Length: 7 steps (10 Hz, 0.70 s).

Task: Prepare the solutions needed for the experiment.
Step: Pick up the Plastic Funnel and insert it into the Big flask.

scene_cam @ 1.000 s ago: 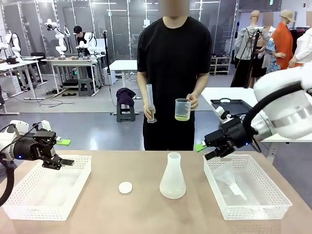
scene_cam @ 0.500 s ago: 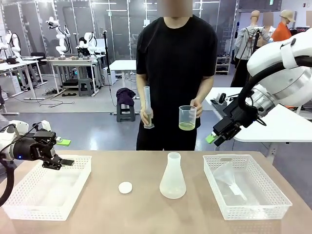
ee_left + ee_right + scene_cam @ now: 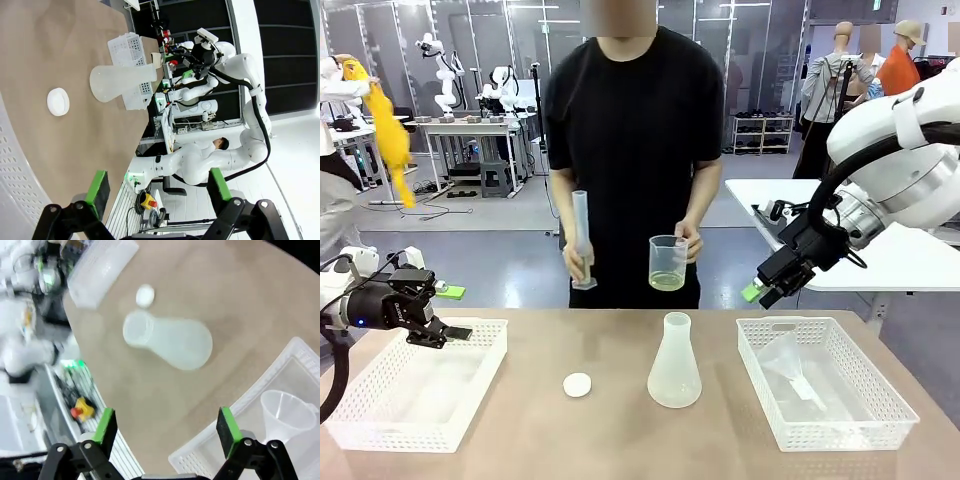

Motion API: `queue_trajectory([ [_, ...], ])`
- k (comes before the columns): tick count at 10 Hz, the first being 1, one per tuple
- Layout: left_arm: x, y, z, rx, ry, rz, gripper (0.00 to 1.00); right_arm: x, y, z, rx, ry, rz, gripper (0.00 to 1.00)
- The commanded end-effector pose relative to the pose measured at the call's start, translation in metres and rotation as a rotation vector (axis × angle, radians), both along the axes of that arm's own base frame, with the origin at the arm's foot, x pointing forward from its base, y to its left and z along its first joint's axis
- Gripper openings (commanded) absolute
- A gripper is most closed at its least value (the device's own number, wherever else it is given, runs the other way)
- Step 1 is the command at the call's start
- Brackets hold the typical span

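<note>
The solutions [image 3: 667, 281] are a little yellow water at the bottom of a clear beaker [image 3: 668, 255]. A person's hand [image 3: 691, 238] holds the beaker in the air past the far edge of the table [image 3: 620, 440]. The other hand [image 3: 577, 264] holds a tall thin tube [image 3: 581, 225]; I cannot tell if anything is in it.

A cloudy flask [image 3: 674, 365] stands upright in the middle of the table, a small white cap [image 3: 578, 384] near it, with bare table all around them. The right basket [image 3: 840, 432] has a clear funnel [image 3: 790, 362] lying in it. What is in the left basket [image 3: 400, 436] is hard to make out.

The left claw [image 3: 450, 312] hangs over that basket's far edge, wide open, holding nothing. The right claw [image 3: 765, 292] is high over the right basket's far corner, wide open too and holding nothing, with free air below it.

The right wrist view is blurry, and the funnel is cut off at its edge.
</note>
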<state>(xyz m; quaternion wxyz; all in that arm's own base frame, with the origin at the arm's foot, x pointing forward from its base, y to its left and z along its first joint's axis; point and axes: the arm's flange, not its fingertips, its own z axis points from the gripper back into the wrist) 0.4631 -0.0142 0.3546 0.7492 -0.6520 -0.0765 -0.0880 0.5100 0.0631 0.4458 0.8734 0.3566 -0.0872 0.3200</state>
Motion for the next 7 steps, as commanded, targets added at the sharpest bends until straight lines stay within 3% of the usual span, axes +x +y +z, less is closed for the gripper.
queue_trajectory([
  [1, 0.002, -0.002, 0.0, 0.004, -0.003, 0.013, 1.0, 0.012, 0.003, 0.004, -0.128, -0.072, 0.231, 1.0],
  [4, 0.002, -0.002, 0.0, 0.004, -0.003, 0.013, 1.0, 0.027, 0.011, -0.002, -0.331, -0.198, 0.366, 1.0],
  [6, 0.002, -0.002, 0.0, 0.004, -0.003, 0.013, 1.0, 0.033, 0.016, -0.013, -0.402, -0.299, 0.33, 1.0],
  [7, 0.002, -0.002, 0.0, 0.004, -0.003, 0.013, 1.0, 0.036, 0.016, -0.018, -0.405, -0.302, 0.31, 1.0],
])
